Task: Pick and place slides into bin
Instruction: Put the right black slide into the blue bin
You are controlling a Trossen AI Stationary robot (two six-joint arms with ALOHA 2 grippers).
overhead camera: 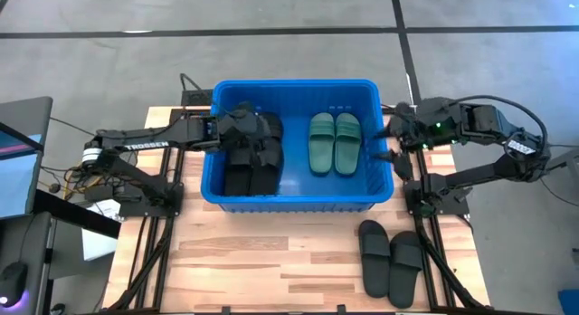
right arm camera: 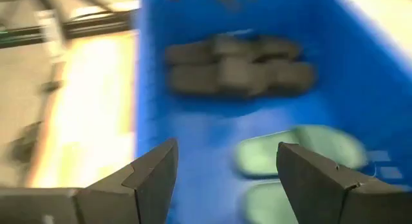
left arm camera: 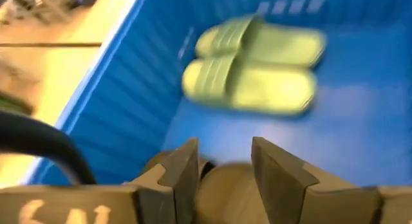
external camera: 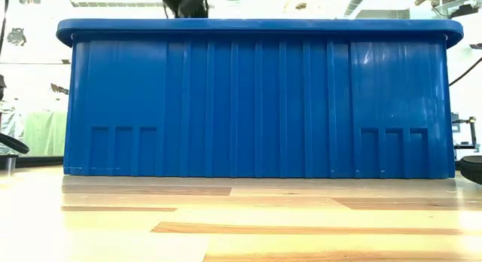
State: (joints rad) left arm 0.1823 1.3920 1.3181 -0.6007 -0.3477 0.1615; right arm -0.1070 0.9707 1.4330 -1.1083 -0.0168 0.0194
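The blue bin (overhead camera: pixel 206 175) stands mid-table. Inside it, several black slides (overhead camera: pixel 251 166) lie piled at its left end and two teal-green slides (overhead camera: pixel 334 143) lie side by side on its floor, right of the middle. Two more black slides (overhead camera: pixel 391 257) lie side by side on the table, near the bin's right corner on the near side. My left gripper (overhead camera: pixel 242 127) is open over the black pile in the bin, with a black slide (left arm camera: pixel 222 188) showing between its fingers; I cannot tell whether they touch it. My right gripper (overhead camera: pixel 391 141) is open and empty at the bin's right rim, looking into the bin (right arm camera: pixel 225 153).
The bin's high ribbed wall (external camera: pixel 256 104) fills the low view, with bare wooden table in front of it. The arms' black frames stand at the table's left (overhead camera: pixel 154 202) and right (overhead camera: pixel 434 202). A monitor (overhead camera: pixel 18 161) is off the table's left edge.
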